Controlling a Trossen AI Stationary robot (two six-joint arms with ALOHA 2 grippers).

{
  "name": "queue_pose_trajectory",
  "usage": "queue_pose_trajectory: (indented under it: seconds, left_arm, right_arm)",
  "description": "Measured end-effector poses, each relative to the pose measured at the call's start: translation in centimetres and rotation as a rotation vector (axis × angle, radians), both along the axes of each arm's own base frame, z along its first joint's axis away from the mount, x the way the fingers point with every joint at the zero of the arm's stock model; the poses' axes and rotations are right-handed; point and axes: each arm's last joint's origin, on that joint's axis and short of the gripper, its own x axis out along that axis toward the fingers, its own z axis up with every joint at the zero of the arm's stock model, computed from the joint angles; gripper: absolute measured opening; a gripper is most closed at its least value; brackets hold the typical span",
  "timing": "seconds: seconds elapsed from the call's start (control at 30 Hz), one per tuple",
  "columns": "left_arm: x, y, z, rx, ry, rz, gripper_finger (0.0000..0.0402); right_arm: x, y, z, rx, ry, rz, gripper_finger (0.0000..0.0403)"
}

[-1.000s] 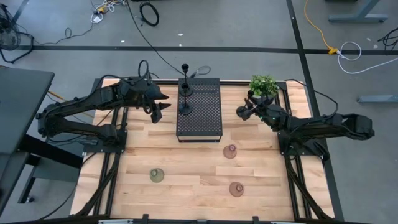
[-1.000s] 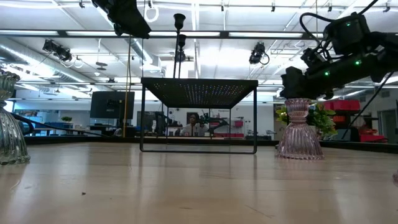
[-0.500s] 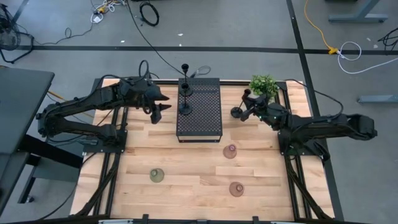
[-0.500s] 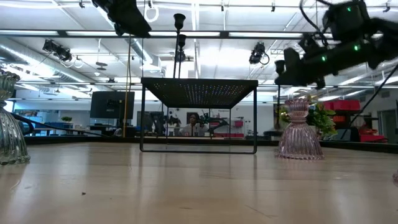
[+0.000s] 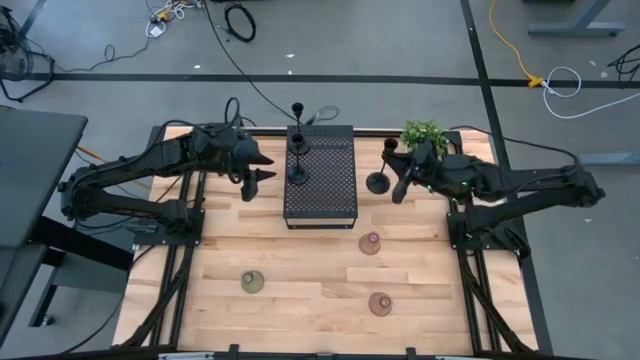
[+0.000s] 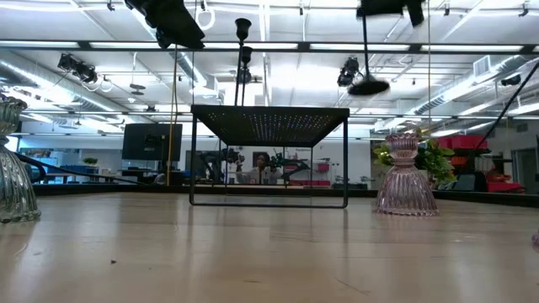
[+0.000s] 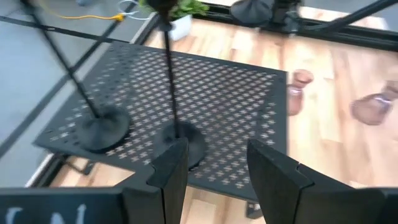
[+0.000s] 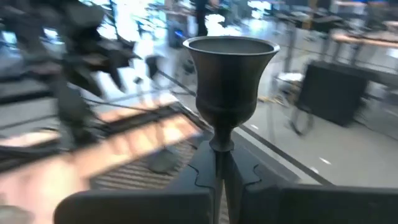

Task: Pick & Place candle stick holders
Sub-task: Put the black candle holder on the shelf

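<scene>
A black thin-stemmed holder [image 5: 381, 172] is carried in the air just right of the perforated black block [image 5: 322, 176], its stem clamped between the closed fingers of the right gripper [image 5: 400, 180]; in the right wrist view the cup [image 8: 230, 71] stands upright above the fingers, the grip being taken on the stem so that the round base [image 6: 368, 87] hangs free below, as is seen high in the low view. The piece is kept upright and raised, presumably so that it can be passed over the block's edge and set down flat on its top. Two more black holders [image 5: 298, 150] are already stood on the left part of that top, near its far end, which suggests the block is the place meant for the thin-stemmed pieces. The left gripper [image 5: 252, 180] is held just off the block's left side, with its fingers [image 7: 168, 171] apart and nothing between them, as the left wrist view shows; it seems to be waiting. On the bare wood nearer the camera, the low dome holders are left untouched and well apart: two reddish-brown ones [image 5: 370, 243] [image 5: 380, 303] and an olive one [image 5: 252, 283]. A small potted plant [image 5: 423, 136] stands at the table's far right, beside the right arm.
</scene>
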Motion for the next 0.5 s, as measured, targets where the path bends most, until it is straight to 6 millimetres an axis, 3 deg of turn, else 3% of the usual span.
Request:
queue_pose_trajectory:
  seconds: [0.13, 0.33, 0.5]
  left_arm:
    - [0.2, -0.2, 0.3, -0.036, -0.044, -0.079, 0.0165]
    - [0.6, -0.4, 1.0, -0.037, -0.132, -0.17, 0.0165]
    - [0.8, -0.7, 1.4, -0.034, -0.177, -0.233, 0.0165]
  right_arm:
    - [1.3, 2.2, 1.6, -0.013, -0.011, 0.097, 0.0001]
    - [5.4, 5.3, 1.4, -0.056, 0.038, 0.177, 0.0001]
    - [8.9, 6.6, 1.9, -0.105, 0.031, 0.258, 0.0001]
